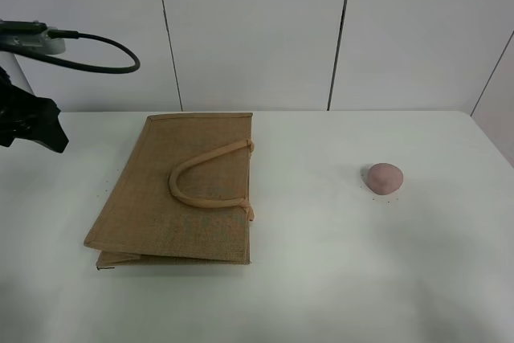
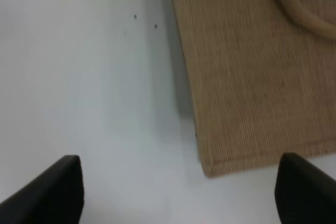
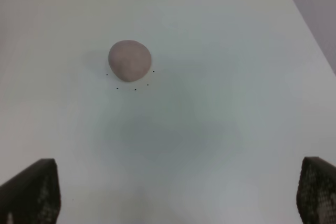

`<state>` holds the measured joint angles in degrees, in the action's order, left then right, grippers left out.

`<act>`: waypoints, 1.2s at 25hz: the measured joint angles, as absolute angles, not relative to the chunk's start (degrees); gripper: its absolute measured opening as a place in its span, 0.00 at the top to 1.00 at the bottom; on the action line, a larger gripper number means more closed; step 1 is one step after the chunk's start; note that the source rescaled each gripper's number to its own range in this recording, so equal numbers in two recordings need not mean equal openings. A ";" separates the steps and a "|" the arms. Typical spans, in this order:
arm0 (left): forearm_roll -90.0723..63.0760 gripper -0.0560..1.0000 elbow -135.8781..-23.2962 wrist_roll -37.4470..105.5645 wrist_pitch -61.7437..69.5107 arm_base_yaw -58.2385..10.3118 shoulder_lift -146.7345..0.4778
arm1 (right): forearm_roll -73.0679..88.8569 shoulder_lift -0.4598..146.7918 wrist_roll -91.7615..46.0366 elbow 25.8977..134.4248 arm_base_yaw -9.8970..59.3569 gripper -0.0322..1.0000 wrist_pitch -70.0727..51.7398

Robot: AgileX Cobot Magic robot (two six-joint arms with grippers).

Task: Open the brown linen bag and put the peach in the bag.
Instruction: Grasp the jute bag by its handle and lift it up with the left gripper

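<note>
I reckon nothing's done: brown linen bag (image 1: 177, 190) flat and shut centre-left, peach (image 1: 384, 177) loose at right, left gripper (image 2: 178, 198) and right gripper (image 3: 174, 192) spread, empty.

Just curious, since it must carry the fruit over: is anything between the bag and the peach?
No. The high view shows only bare white table between the brown linen bag and the peach.
</note>
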<state>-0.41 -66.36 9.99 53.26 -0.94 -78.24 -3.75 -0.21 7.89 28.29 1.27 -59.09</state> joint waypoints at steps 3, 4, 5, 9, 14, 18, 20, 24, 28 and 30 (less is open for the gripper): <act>-1.98 0.00 -70.21 9.99 53.26 -0.86 -82.99 | -3.75 -0.21 7.89 28.29 1.27 0.00 -59.09; -2.38 0.00 -71.30 9.99 53.26 -0.86 -84.42 | -3.75 -0.21 7.89 28.29 1.27 0.00 -59.09; -2.55 0.00 -72.50 9.99 53.26 -1.01 -85.70 | -3.75 -0.21 7.89 28.29 1.27 0.00 -59.09; -2.49 0.00 -76.05 9.86 53.21 -4.07 -90.23 | -3.75 -0.21 7.89 28.29 1.27 0.00 -59.09; -2.66 0.00 -78.68 7.05 53.38 -10.28 -95.75 | -3.75 -0.21 7.89 28.29 1.27 0.00 -59.09; -3.05 0.00 -81.47 4.22 53.28 -15.08 -100.19 | -3.75 -0.21 7.89 28.29 1.27 0.00 -59.09; -3.31 0.00 -83.59 2.54 53.05 -16.70 -102.82 | -3.75 -0.21 7.89 28.29 1.27 0.00 -59.09; -3.48 0.00 -88.04 -1.21 52.88 -17.64 -108.71 | -3.75 -0.21 7.89 28.29 1.27 0.00 -59.09; -3.43 0.00 -90.90 -4.57 52.68 -17.59 -114.32 | -3.73 -0.21 7.89 28.29 1.27 0.00 -59.09; -3.43 0.00 -91.22 -4.87 52.22 -17.59 -116.34 | -3.73 -0.21 7.89 28.29 1.27 0.00 -59.09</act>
